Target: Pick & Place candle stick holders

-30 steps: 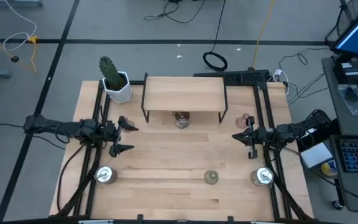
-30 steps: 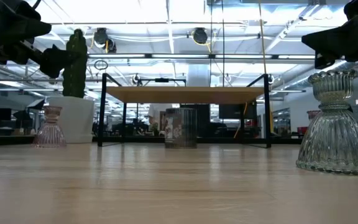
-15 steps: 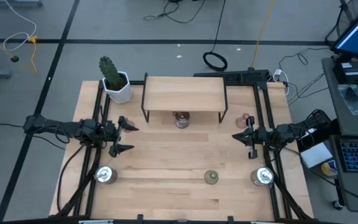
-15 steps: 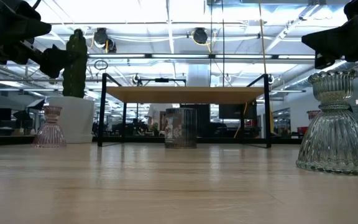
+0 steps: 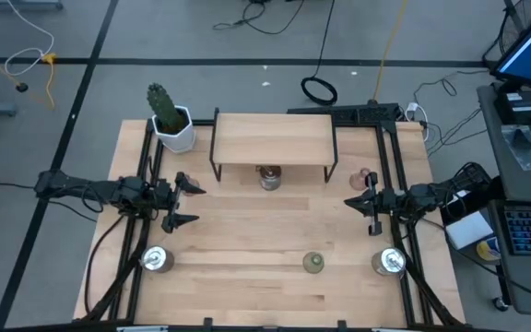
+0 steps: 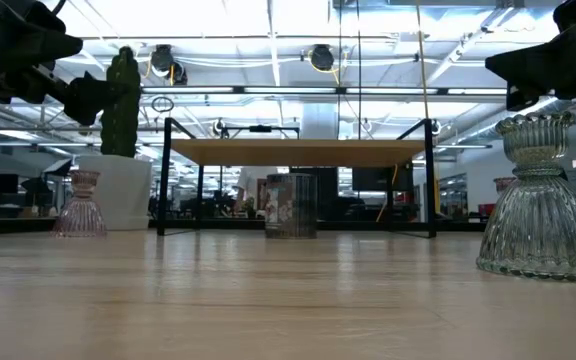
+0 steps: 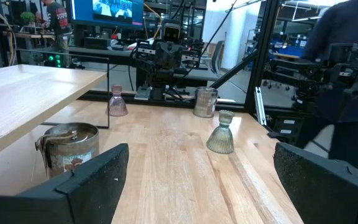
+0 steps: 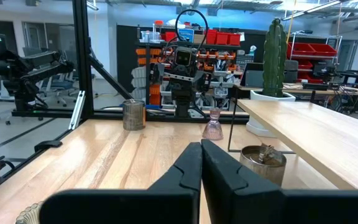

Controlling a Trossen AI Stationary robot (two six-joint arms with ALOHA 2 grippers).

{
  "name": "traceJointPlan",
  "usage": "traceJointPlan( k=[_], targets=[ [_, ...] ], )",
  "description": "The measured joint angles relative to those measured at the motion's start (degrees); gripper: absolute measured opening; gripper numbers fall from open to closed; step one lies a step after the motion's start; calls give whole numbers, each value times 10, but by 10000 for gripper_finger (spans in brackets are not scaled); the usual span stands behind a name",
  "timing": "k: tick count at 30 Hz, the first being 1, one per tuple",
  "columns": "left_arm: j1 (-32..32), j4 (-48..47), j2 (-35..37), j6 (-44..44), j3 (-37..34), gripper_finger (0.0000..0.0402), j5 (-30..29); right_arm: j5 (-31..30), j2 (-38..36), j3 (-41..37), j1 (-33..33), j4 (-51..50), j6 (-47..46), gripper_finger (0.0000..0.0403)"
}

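A silvery holder sits under the wooden shelf, flanked by the left gripper, fingers spread, and the right gripper, fingers apparently pressed together.

No text you can read anywhere, no readable labels or brands on the holders or the table, the monitor behind the table shows a picture but no legible words, nothing readable on the red bins

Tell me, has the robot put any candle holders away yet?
Can't tell; one metal holder sits under the shelf. Nothing is in hand: left gripper is open, right gripper shut, both empty. The other holders stand around the table.
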State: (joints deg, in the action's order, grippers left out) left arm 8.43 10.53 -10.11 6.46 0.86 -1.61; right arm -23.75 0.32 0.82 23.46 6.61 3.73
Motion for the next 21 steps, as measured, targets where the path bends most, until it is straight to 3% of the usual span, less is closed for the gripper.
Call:
traceJointPlan(
  k=[21],
  targets=[
    [0, 0, 0, 0, 0, 395, 0, 0, 0, 0, -2, 10, 0, 0]
  ],
)
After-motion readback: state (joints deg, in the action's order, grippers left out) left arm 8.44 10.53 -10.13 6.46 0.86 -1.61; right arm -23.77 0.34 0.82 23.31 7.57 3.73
